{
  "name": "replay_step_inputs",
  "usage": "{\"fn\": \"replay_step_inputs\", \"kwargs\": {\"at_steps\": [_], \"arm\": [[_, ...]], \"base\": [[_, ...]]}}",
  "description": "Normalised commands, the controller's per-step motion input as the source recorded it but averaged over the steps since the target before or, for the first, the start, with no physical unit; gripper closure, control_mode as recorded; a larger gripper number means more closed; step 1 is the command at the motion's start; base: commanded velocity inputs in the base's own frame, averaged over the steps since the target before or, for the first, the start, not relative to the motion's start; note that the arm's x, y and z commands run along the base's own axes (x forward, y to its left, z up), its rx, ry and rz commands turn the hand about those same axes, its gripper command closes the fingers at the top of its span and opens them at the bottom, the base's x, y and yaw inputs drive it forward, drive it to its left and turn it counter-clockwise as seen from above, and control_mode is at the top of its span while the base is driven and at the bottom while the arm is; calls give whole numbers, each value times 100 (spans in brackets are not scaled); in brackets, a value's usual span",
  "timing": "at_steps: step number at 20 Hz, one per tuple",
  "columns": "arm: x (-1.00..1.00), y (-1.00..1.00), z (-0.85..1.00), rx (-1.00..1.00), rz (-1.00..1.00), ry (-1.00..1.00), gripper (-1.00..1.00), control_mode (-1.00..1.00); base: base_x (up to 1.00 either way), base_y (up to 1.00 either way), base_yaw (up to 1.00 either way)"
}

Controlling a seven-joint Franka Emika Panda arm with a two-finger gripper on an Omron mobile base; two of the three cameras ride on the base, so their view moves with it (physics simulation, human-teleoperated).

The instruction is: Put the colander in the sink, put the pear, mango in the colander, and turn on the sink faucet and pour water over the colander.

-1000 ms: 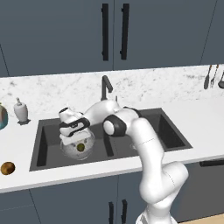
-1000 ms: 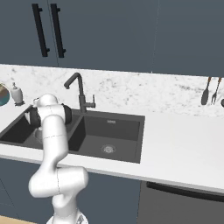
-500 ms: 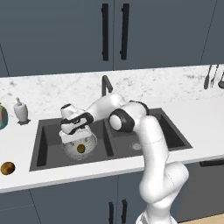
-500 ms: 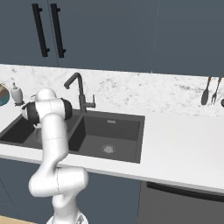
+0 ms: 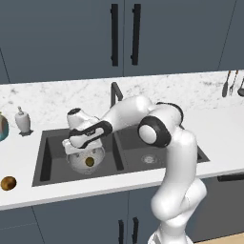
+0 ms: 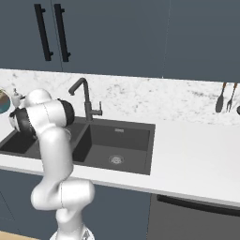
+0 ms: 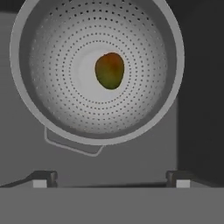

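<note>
The silvery pierced colander [image 5: 86, 159] sits in the left basin of the dark sink [image 5: 157, 143]. In the hand view a green-and-orange fruit, by its look the mango [image 7: 109, 70], lies loose at the bottom of the colander [image 7: 57, 109]. My gripper [image 7: 111, 179] hangs just above the colander, open and holding nothing. From the left base view the gripper [image 5: 76, 148] points down over the bowl's near rim. The dark faucet [image 5: 114, 93] stands behind the basins, with no water running. A golden-brown round fruit [image 5: 8, 183], perhaps the pear, rests on the counter's front left.
A white soap bottle [image 5: 23, 120] stands on the counter left of the sink. Utensils [image 6: 220, 98] hang on the wall at the far right. The faucet [image 6: 82, 91] rises close behind my forearm. The sink's right basin [image 6: 122, 140] holds just its drain.
The jaws have opened wider over the colander. The elbow has swung up and to the right while the hand stayed above the bowl. The fruit lies still in the colander.
</note>
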Motion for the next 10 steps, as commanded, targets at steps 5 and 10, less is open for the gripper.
{"fn": "replay_step_inputs", "kwargs": {"at_steps": [5, 10], "arm": [[-83, 0, 61, 2, 0, -24, -100, -100], [-66, 9, 79, 13, 1, -4, -100, -100]], "base": [[0, 0, 0], [0, 0, 0]]}}
